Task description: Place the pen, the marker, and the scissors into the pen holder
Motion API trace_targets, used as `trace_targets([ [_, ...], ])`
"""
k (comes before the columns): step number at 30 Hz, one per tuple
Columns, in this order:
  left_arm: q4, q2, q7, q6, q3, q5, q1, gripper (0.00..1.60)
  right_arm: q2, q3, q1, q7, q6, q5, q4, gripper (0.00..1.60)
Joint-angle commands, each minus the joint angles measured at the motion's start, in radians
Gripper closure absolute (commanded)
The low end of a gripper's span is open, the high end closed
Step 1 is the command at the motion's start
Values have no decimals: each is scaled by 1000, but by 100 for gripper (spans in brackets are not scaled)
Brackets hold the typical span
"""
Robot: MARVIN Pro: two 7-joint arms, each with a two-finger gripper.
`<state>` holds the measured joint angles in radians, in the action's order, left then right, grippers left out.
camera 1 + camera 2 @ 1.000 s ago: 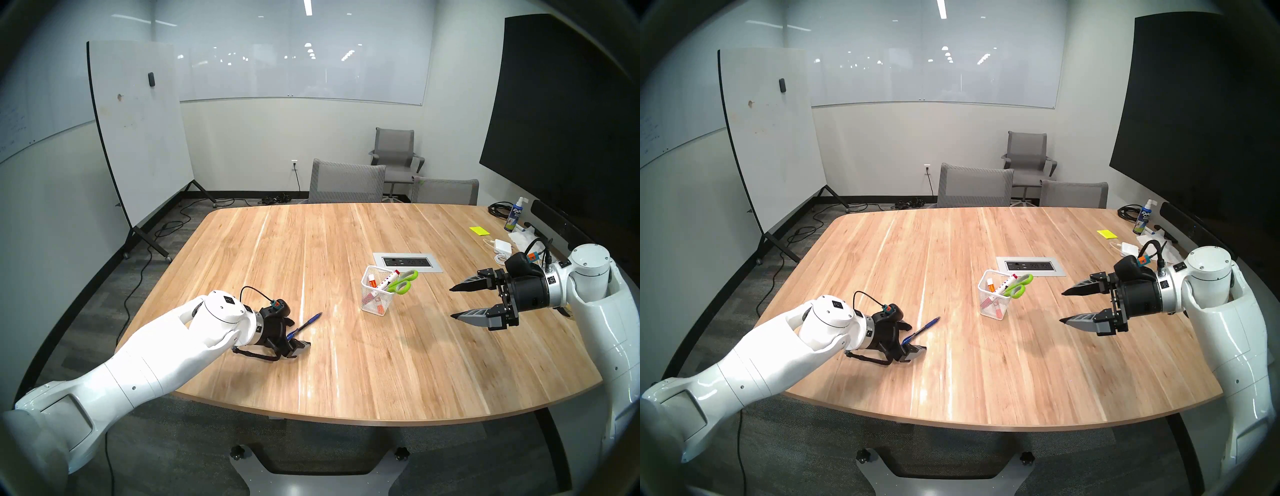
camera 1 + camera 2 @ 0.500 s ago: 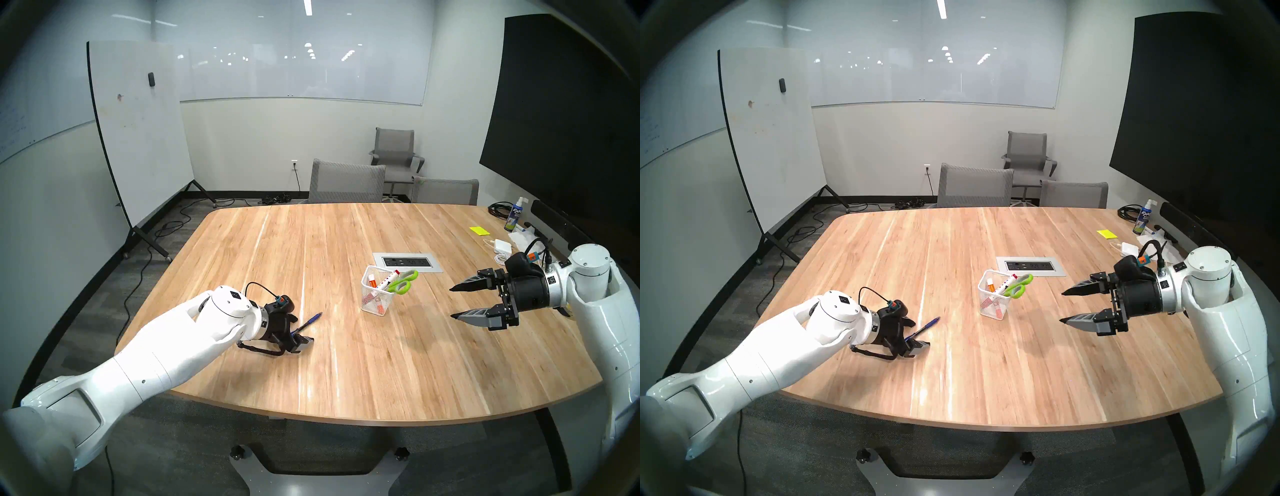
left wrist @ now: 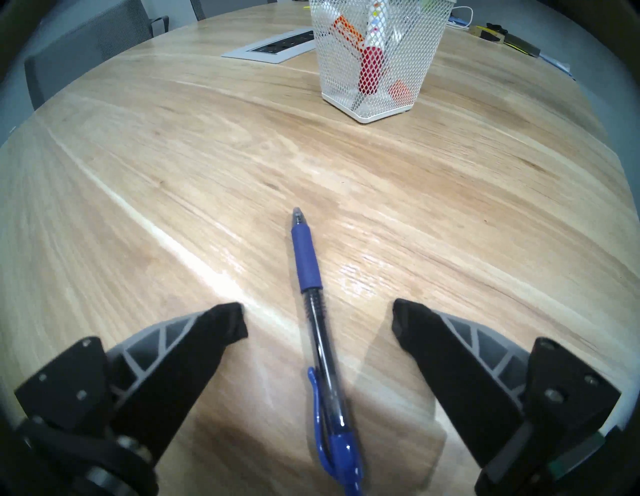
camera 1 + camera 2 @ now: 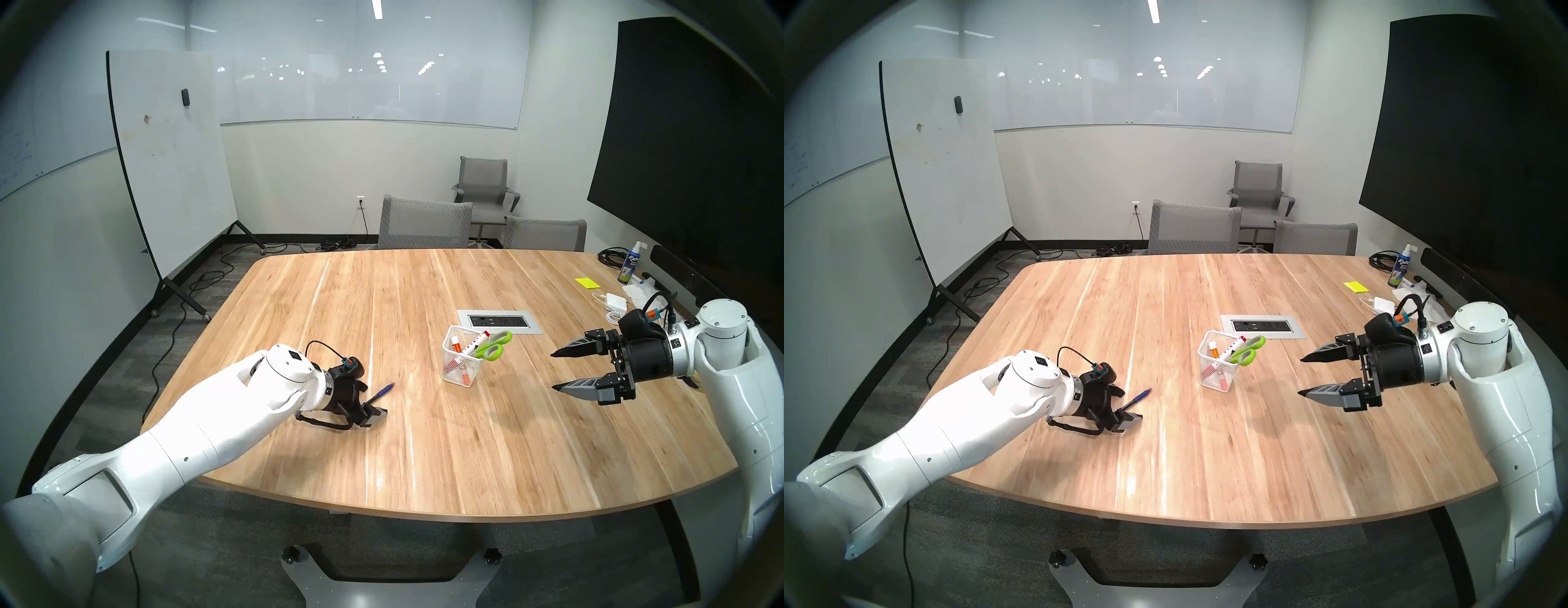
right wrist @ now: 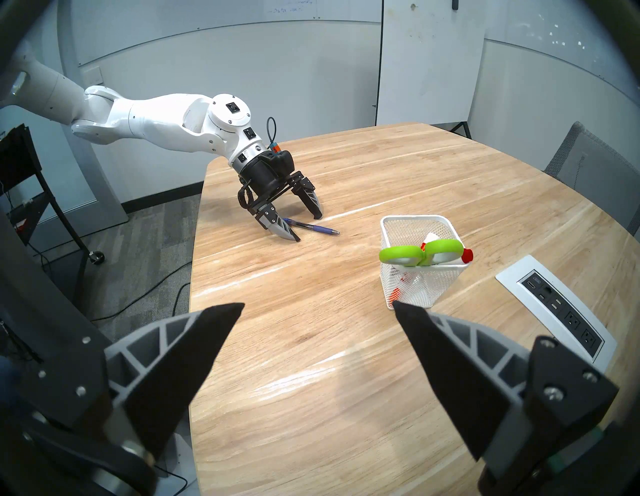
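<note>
While the pen [image 3: 313, 304] is lying flat on the wooden table [image 4: 466, 446], its blue grip and tip are pointing toward the pen holder [image 3: 375, 65], which is standing well apart from it. The left gripper [image 3: 319, 320] is hanging low over the pen's clear barrel with its fingers [image 3: 221, 322] spread wide, one on each side of the pen and neither touching it. In the right wrist view, the fingertips are sitting close to the tabletop, straddling the pen's clip end. The pen holder is standing upright near the power outlet panel [image 4: 499, 321], and the scissors [image 5: 420, 254] are sticking out of it, green handles up, beside a white marker [image 4: 475, 343] with a red cap. The right gripper [image 4: 556, 369] is hovering above the table to the right of the holder, its fingers wide apart and gripping nothing.
</note>
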<state>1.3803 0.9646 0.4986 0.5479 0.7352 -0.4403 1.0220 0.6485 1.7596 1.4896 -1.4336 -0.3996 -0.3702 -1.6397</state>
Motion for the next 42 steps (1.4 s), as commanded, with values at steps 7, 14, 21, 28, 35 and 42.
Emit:
trace_targets([
  [7, -40, 16, -6, 11, -8, -2, 0, 116, -3, 9, -7, -2, -3, -6, -7, 0],
  [14, -34, 11, -5, 14, -9, -3, 2, 149, -3, 9, -7, -2, -3, -6, -7, 0],
  [21, 23, 0, -50, 22, 4, -2, 27, 160, -3, 9, -7, -2, -3, -6, -7, 0],
  [28, 160, -70, -99, 26, 61, -28, 73, 160, -3, 9, -7, -2, -2, -6, -7, 0],
  [35, 252, -113, -133, 8, 101, -37, 99, 160, -3, 9, -7, -2, -2, -6, -7, 0],
  [42, 353, -147, -162, -2, 133, -44, 124, 160, -3, 9, -7, -2, -2, -6, -7, 0],
])
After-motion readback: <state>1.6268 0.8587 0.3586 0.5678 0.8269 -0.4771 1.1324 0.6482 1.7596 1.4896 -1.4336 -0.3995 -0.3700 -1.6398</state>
